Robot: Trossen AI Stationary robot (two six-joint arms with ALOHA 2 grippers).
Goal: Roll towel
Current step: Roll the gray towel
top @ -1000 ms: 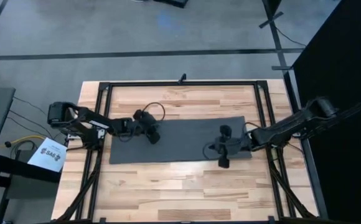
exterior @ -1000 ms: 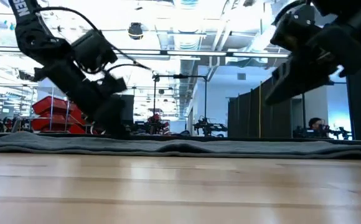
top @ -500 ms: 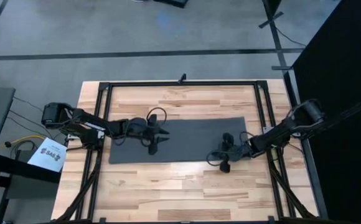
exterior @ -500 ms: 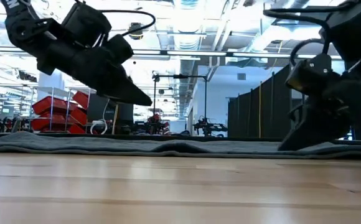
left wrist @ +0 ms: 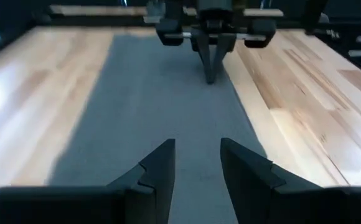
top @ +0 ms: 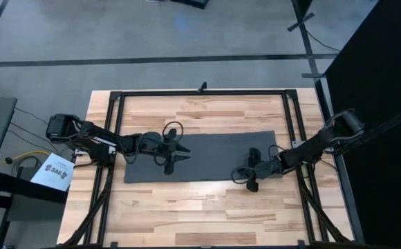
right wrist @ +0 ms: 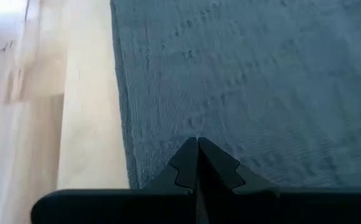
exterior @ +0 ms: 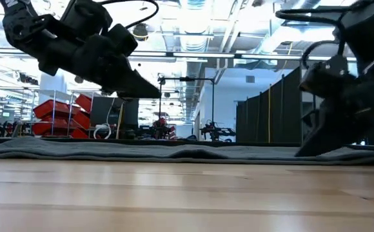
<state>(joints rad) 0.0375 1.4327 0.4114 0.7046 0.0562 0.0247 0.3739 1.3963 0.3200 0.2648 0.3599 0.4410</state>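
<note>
The towel (top: 207, 155) lies flat (unrolled) across the table (top: 207, 207). The left gripper (top: 178, 155) hovers, fingers apart, while the right gripper (top: 252, 178), fingers together, apparently presses the near edge, sliding the towel to the right.

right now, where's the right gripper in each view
High view: right gripper at the towel's near edge, toward its right end.
Low view: at the right, tips down on the towel.
Left wrist view: far end, facing the camera.
Right wrist view: its own shut fingers at bottom.
Shared landmark: the towel's long edge against the wood.
</note>
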